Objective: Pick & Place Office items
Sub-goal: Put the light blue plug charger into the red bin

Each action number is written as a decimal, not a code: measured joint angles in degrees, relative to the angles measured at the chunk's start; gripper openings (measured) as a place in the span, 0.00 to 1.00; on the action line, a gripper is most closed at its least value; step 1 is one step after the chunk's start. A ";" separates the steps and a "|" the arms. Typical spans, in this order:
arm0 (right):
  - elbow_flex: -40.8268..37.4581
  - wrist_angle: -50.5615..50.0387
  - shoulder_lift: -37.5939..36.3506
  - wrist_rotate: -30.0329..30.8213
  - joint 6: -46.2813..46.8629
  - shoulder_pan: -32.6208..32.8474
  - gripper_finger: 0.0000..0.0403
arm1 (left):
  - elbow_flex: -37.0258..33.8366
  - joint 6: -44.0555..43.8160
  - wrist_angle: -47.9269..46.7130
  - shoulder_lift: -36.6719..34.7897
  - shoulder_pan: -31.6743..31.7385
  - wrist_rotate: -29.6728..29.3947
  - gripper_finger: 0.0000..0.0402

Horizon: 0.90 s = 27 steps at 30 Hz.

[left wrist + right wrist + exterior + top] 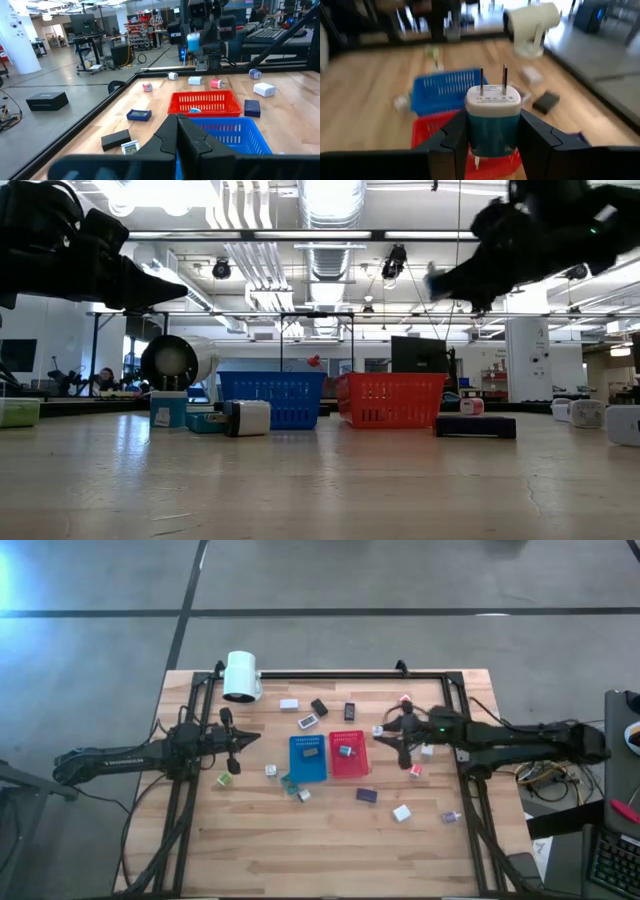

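Closest to the front edge, the pale wooden table top (330, 850) lies bare in a broad strip, giving open room; a small white block (402, 813) and a dark blue flat block (367, 795) sit at its far side. Farther in, the blue rectangular basket (308, 758) and the red rectangular basket (349, 753) lie side by side at the middle, each with a small item inside, hard to make out from above. Left of them the left gripper (257, 740) hovers above the wood, its arm stretched level from the left side, fingers pressed together on nothing. On the other side the right gripper (382, 735) hangs in the air just beside the red basket's right edge, its arm reaching in level from the right, jaws clamped on a teal and white plug adapter (492, 120) whose two metal prongs point away from the wrist. Other office items lie scattered around the baskets, too small to tell apart. Near the far left corner rests a big white cylindrical lamp head (241, 676).
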 joint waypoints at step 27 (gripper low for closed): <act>49.96 -55.38 46.04 7.00 -8.99 6.91 0.32 | -0.02 0.92 -0.28 0.02 -0.01 -0.10 0.01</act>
